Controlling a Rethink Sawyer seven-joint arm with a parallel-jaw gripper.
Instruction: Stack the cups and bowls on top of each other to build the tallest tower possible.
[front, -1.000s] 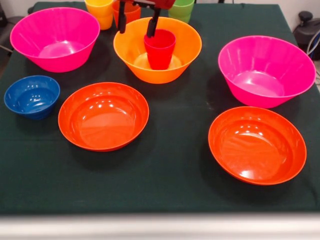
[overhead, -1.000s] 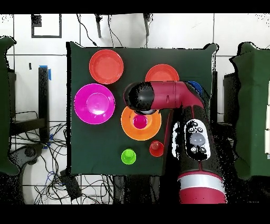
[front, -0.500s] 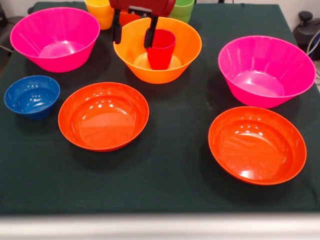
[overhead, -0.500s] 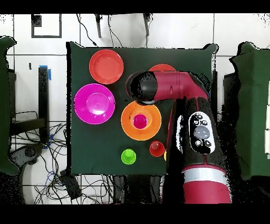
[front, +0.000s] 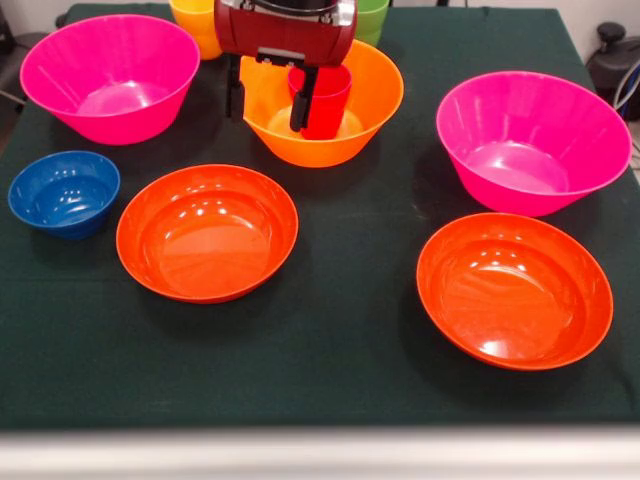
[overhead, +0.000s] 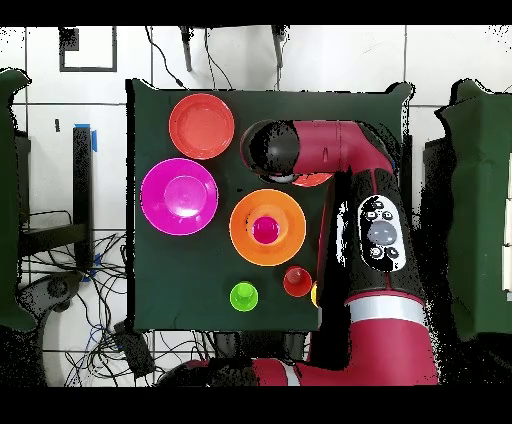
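fingers (front: 299, 98) of the gripper (front: 267, 101) hang spread apart and hold nothing, the red cup (front: 322, 100) sits in the big orange bowl (front: 365, 95), so the tower has just begun and the blue bowl (front: 63, 193) waits on the tabletop (front: 340, 330).

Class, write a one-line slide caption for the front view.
Open gripper hangs empty beside the red cup standing in the orange bowl.

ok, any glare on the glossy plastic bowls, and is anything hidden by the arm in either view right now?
Front view: bright highlights sit inside the two shallow red-orange plastic bowls; the red gripper body covers part of the large orange plastic bowl and the red plastic cup. Overhead view: the arm hides most of one red-orange bowl and the small blue bowl.
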